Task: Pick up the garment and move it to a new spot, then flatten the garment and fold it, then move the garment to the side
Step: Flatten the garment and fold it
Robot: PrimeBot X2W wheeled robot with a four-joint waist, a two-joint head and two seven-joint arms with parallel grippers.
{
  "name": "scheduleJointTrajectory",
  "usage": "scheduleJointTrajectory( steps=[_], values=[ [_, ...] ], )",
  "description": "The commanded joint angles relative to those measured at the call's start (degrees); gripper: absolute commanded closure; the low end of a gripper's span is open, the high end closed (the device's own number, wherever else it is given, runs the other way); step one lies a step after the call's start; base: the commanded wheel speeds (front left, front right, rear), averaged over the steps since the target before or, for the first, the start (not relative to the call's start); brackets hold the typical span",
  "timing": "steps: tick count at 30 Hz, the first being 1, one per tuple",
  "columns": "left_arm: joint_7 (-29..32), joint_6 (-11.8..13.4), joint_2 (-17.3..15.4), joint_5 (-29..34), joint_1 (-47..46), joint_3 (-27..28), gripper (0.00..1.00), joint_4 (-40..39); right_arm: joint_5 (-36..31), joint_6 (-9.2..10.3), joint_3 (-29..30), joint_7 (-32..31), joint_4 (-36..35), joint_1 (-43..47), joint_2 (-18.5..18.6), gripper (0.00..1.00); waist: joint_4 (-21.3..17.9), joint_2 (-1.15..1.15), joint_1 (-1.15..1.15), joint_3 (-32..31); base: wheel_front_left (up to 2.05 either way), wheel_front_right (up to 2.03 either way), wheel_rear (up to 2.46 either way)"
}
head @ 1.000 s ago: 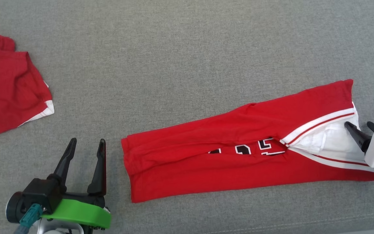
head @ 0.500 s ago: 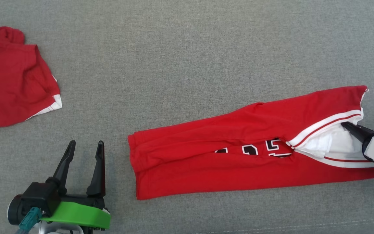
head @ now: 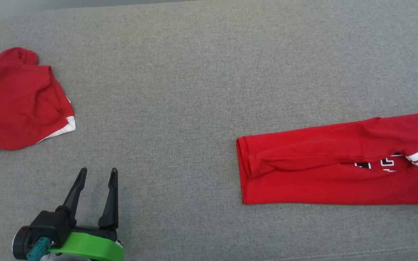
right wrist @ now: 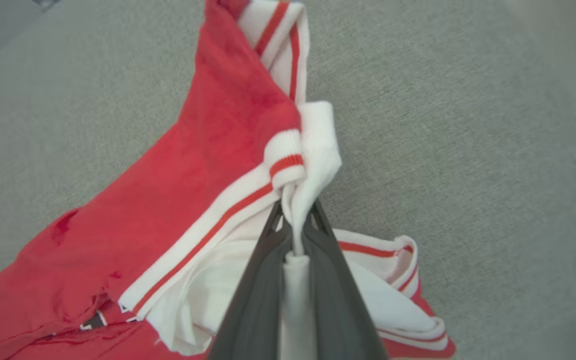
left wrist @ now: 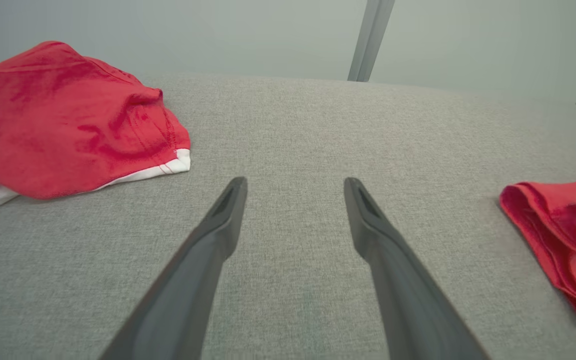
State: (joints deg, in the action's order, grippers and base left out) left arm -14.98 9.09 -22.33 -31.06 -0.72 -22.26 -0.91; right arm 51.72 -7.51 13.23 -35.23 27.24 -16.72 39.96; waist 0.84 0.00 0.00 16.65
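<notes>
The garment [head: 332, 170] is a red jersey with white trim and black-and-white numbers, folded into a long strip on the grey cushion and running off the head view's right edge. Its folded end [left wrist: 563, 235] shows at the right of the left wrist view. In the right wrist view my right gripper [right wrist: 295, 215] is shut on the white inner fabric at the striped edge of the garment [right wrist: 208, 165], which bunches between the fingers. My left gripper [head: 96, 177] stands open at the lower left, well left of the strip, with nothing between its fingers [left wrist: 218, 235].
A second red garment [head: 16, 101] with white trim lies crumpled at the left edge, also seen as a red heap [left wrist: 63, 120] in the left wrist view. Bare grey cushion [head: 194, 90] spans the middle. A seam runs along the cushion's front edge.
My right gripper has shut on the garment's white-trimmed end and dragged the strip to the right, out past the frame edge. The head view has shifted slightly. The left gripper stays put.
</notes>
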Motion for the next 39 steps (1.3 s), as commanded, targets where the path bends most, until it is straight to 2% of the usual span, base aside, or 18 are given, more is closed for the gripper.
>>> scheduleJointTrajectory(
  steps=[1,4,5,11,14,17,21,25,28,31,38,39],
  values=[
    [-0.26,-0.35,0.29,0.75,0.87,0.37,0.00,0.49,-0.10,0.03,0.51,-0.25,0.16,0.22,-0.19,1.00,-0.30,0.00,0.00,-1.20,0.00,0.00,0.00],
    [-0.26,-1.30,1.15,1.11,1.69,1.24,0.00,1.65,0.77,0.01,1.50,-1.58,-3.09,-0.07,-1.59,1.00,-0.75,0.00,0.00,-2.64,0.00,0.00,0.00],
    [-0.26,-1.77,1.74,1.37,2.20,1.95,0.00,2.26,2.53,0.01,0.29,-2.90,-8.15,0.49,-2.89,1.00,-1.11,0.00,0.00,-3.35,0.00,0.00,0.00],
    [-0.25,-2.86,3.29,2.65,3.63,4.18,0.00,2.98,6.41,0.01,-7.70,-6.81,-27.22,4.94,-5.84,1.00,-2.48,0.00,0.00,-3.57,0.00,0.00,0.00],
    [-0.24,-3.31,3.98,3.39,3.80,5.03,0.00,3.28,5.97,0.01,-11.97,-6.51,-34.25,6.25,-7.76,1.00,-3.13,0.00,0.00,-2.94,0.00,0.00,0.00],
    [-0.21,-3.97,4.37,4.12,3.27,5.37,0.00,4.00,3.72,0.00,-17.52,-3.76,-37.81,5.92,-11.23,1.00,-3.82,0.00,0.00,-2.07,0.00,0.00,0.00],
    [-0.21,-4.54,4.58,5.12,1.93,5.35,0.00,4.94,0.76,0.00,-26.12,0.61,-37.41,3.15,-16.46,1.00,-4.73,0.00,0.00,-0.83,0.00,0.00,0.00],
    [-0.21,-5.29,4.57,5.73,0.82,5.28,0.00,5.83,-2.66,0.01,-33.50,5.63,-32.55,0.27,-21.43,1.00,-5.08,0.00,0.00,0.00,0.00,0.00,0.00],
    [-0.21,-5.68,4.78,6.15,0.11,5.06,0.00,6.25,-5.15,0.01,-37.44,8.67,-27.75,-1.44,-23.86,1.00,-4.77,0.00,0.00,0.43,0.00,0.00,0.00],
    [-0.21,-5.93,5.08,6.15,-0.23,5.25,0.00,6.60,-5.98,0.00,-39.98,10.88,-24.43,-2.65,-25.00,1.00,-4.28,0.00,0.00,0.68,0.00,0.00,0.00],
    [-0.21,-6.38,5.67,6.35,0.24,5.55,0.00,7.53,-5.60,0.00,-42.51,13.54,-20.45,-4.96,-24.99,1.00,-3.83,0.00,0.00,0.88,0.00,0.00,0.00],
    [-0.21,-6.47,5.79,6.37,0.18,5.59,0.00,7.63,-5.69,0.01,-42.86,13.74,-20.15,-5.26,-24.79,0.67,-3.75,0.00,0.00,0.83,0.00,0.00,0.00]
  ],
)
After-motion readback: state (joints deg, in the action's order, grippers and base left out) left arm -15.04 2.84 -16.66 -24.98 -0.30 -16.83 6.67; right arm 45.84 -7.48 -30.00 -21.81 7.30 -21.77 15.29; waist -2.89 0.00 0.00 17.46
